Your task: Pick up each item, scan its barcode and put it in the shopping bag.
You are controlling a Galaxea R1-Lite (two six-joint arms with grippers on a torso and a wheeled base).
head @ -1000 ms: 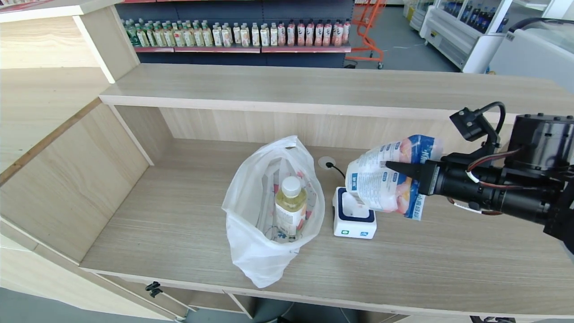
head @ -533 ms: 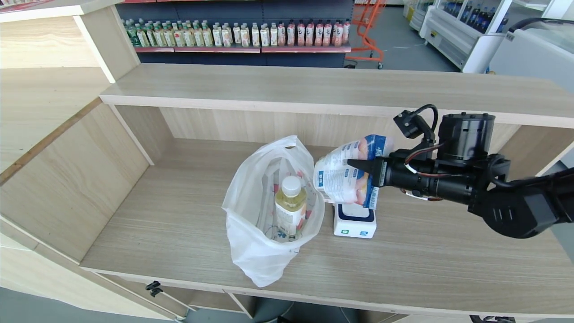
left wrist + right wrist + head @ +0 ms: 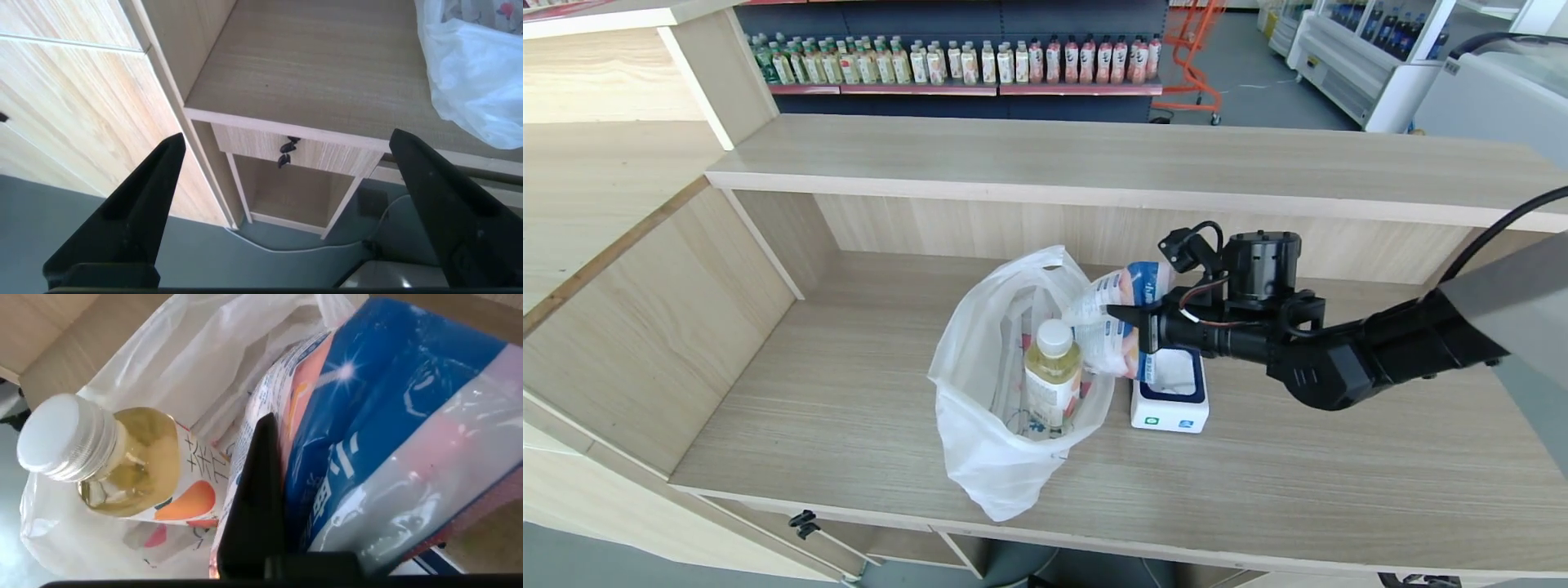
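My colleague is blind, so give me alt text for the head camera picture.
The right gripper holds a blue-and-white packet at the mouth of a white shopping bag on a wooden counter. A yellow drink bottle stands in the bag; a white scanner sits beside it.

Print noted on the packet (image 3: 1112,325), on the label of the bottle (image 3: 1051,394) and on the near face of the scanner (image 3: 1170,422). No word or number can be made out.
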